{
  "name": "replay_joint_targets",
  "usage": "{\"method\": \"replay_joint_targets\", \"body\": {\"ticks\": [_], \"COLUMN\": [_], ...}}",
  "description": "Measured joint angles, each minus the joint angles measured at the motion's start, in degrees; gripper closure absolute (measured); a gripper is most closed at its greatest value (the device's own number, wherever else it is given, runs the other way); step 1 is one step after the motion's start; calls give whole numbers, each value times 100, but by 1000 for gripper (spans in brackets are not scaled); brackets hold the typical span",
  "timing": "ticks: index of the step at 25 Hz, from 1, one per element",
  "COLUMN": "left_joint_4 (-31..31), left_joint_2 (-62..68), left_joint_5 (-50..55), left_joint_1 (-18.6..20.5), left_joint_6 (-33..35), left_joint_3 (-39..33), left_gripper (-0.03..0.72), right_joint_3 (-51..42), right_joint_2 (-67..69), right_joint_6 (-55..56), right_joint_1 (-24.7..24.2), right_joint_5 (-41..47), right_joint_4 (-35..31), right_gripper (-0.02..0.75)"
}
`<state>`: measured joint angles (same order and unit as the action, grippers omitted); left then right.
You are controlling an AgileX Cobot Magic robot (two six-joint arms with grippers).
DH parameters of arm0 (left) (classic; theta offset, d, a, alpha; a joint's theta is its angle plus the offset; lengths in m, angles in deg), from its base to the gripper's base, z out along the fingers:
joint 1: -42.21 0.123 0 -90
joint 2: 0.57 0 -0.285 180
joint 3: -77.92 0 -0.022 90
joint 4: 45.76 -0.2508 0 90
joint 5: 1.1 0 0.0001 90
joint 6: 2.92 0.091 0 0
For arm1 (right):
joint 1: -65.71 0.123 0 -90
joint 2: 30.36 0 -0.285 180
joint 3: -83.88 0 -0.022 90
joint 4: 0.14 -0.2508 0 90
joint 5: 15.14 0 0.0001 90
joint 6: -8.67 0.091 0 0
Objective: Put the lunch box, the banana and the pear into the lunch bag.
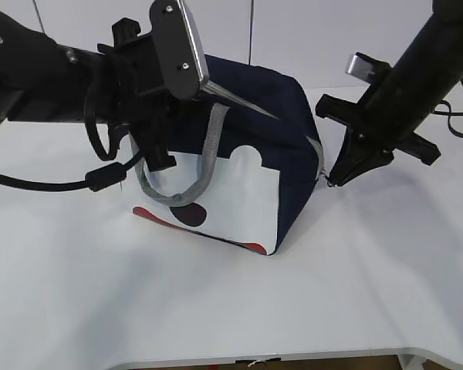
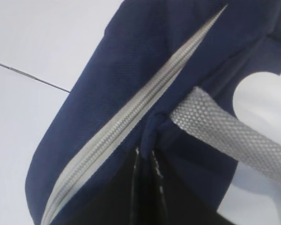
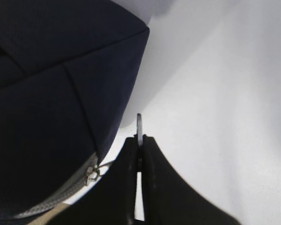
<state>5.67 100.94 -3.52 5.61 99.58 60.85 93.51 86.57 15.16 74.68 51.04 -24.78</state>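
Lunch bag [image 1: 251,166] zipped shut, both grippers pinching it on table [image 1: 370,285].

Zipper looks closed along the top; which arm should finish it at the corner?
Probably the right: its gripper is already shut on the ring pull at the lunch bag's corner, while the left gripper pinches the fabric beside the zipper.

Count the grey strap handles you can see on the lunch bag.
1. One grey strap handle hangs in a loop over the white front panel of the lunch bag, beside the left tool. A second handle on the far side may be hidden.
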Motion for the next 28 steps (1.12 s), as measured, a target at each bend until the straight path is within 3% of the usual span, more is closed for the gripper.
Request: {"method": "replay_joint_targets", "body": {"ticks": [21, 24, 28], "left_joint_4": [3, 3, 3], "left_joint_2": [0, 0, 0], "left_joint_5": [-34, -34, -34], "left_joint_1": [31, 31, 44], "left_joint_6": [0, 0, 0], "left_joint_3": [0, 0, 0], "left_gripper": [702, 702, 702], "right_joint_3": [0, -2, -12], "right_joint_2": [272, 261, 73], "right_joint_6": [-1302, -1801, -2551], "right_joint_1": [-2, -2, -12], "right_joint_5": [-335, -268, -173], "right_joint_4": [-435, -474, -667], "right_gripper": [716, 629, 392]}}
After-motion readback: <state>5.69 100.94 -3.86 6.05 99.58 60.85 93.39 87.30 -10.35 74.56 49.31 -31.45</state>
